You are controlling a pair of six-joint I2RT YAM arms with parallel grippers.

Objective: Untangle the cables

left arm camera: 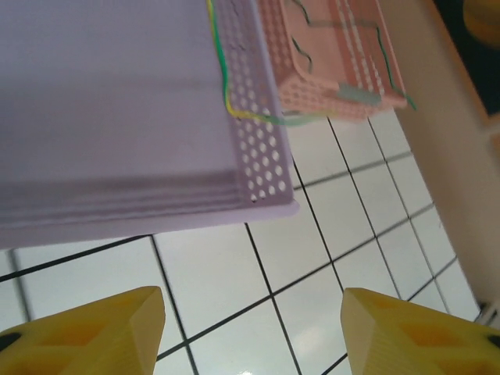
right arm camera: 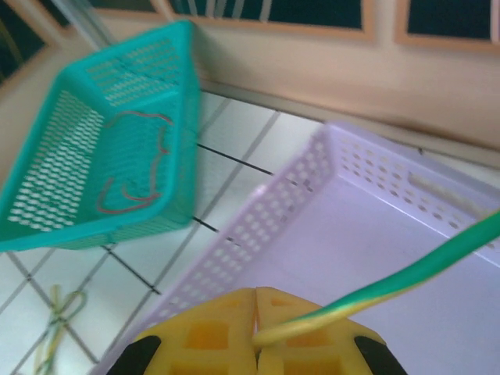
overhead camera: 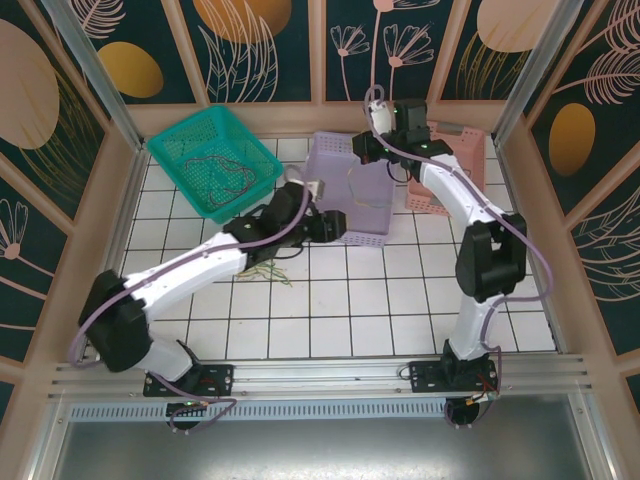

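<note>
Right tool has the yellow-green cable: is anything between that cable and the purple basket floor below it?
Nothing visible does. The right tool is shut on the yellow-green cable above the purple basket, whose floor looks bare. In the left wrist view the cable drapes over that basket's rim toward the pink basket.

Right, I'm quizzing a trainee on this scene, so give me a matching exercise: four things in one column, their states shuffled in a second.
Things:
1. teal basket
2. pink basket
3. left end effector
4. right end effector

States:
A. shut on a green-yellow cable
B. a red cable lies inside
C. open above the tiles
D. a dark green cable lies inside

Pairs: 1-B, 2-D, 3-C, 4-A
</note>
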